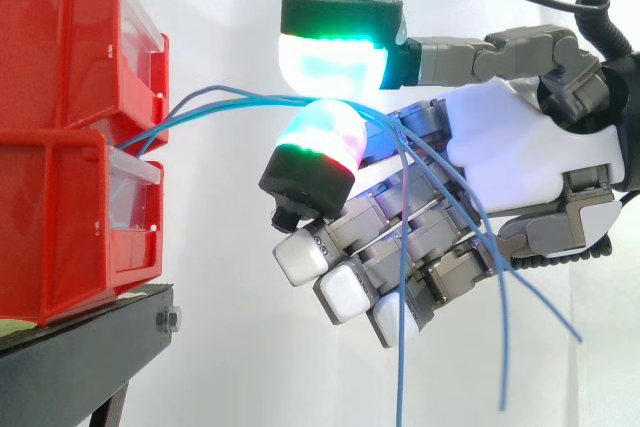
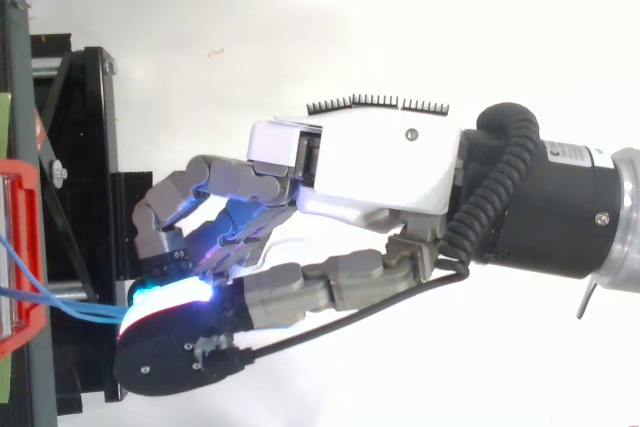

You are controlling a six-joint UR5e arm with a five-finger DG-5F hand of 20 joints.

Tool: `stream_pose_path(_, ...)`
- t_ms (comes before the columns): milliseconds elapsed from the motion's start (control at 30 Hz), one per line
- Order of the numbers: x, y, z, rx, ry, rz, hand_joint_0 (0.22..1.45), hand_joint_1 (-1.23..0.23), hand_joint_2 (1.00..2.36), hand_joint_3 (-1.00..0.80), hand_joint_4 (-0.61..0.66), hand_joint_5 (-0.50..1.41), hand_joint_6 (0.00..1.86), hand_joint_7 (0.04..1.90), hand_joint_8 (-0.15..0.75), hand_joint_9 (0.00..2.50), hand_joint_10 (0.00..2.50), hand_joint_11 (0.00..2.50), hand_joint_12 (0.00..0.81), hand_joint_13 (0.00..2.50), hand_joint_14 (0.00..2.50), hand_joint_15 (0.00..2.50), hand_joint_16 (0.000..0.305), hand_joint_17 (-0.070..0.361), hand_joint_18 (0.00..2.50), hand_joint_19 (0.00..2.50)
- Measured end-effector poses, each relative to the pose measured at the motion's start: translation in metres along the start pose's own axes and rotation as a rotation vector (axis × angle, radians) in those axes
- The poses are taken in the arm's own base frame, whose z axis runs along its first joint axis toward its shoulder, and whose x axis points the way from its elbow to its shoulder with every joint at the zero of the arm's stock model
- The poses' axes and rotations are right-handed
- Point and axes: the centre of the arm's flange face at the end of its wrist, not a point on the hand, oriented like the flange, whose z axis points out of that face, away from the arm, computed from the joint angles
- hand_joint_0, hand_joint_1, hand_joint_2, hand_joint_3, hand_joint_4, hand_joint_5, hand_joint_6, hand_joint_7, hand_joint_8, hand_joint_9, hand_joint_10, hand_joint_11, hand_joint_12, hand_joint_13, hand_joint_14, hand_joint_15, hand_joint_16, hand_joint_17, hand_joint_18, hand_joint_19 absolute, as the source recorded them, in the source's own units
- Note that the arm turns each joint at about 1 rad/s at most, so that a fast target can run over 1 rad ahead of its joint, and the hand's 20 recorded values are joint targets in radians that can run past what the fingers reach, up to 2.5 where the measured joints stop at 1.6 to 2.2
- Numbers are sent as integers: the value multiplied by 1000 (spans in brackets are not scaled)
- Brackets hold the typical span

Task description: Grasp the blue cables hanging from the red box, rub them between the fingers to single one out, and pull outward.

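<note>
Several thin blue cables [image 1: 215,105] come out of the red bins [image 1: 70,127] on the left and run right into my hand [image 1: 520,162]. Two glowing fingertips [image 1: 330,57] pinch the bundle between them just right of the bins. Past the pinch, the cables' loose ends [image 1: 500,287] hang down across the other curled fingers and below the palm. From above, the hand [image 2: 370,162] reaches in from the right, and the cables [image 2: 60,302] stretch from the red bin [image 2: 22,247] at the left edge to the lit fingertip [image 2: 170,302].
The red bins stand stacked on a black stand [image 1: 90,342] at the left. A white curtain [image 1: 250,367] hangs behind. The black frame [image 2: 75,197] of the stand lies under the fingers in the top view.
</note>
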Motion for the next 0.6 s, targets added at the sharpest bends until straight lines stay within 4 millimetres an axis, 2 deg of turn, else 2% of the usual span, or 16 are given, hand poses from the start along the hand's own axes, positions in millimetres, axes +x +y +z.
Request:
stream_pose_path(100,-1,0,0,-1,-1,0,595,-755,1026,-91,68,-178,912,1174,291,776,16,499,404,773,22,602,52,117,670,669)
stream_pose_path(267,-3,1,1,-7,-4,-12,623,-829,1023,-177,103,-201,919,1140,271,702,16,518,393,730,22,587,52,116,645,639)
stream_pose_path(333,-4,1,2,-9,-6,-32,632,-851,1019,-241,123,-205,919,1130,270,694,15,537,395,733,21,598,52,117,645,631)
stream_pose_path(433,-6,3,3,-23,-11,-74,633,-894,1004,-452,144,-205,917,1106,269,680,14,510,396,735,20,590,53,119,650,627)
stream_pose_path(467,-7,3,4,-28,-12,-88,622,-880,1000,-500,142,-204,917,1090,270,679,15,529,399,734,22,600,53,119,651,626)
stream_pose_path(600,-11,6,7,-52,-21,-160,536,-791,1000,-500,161,-192,912,1076,285,721,15,505,408,756,20,585,54,122,668,634)
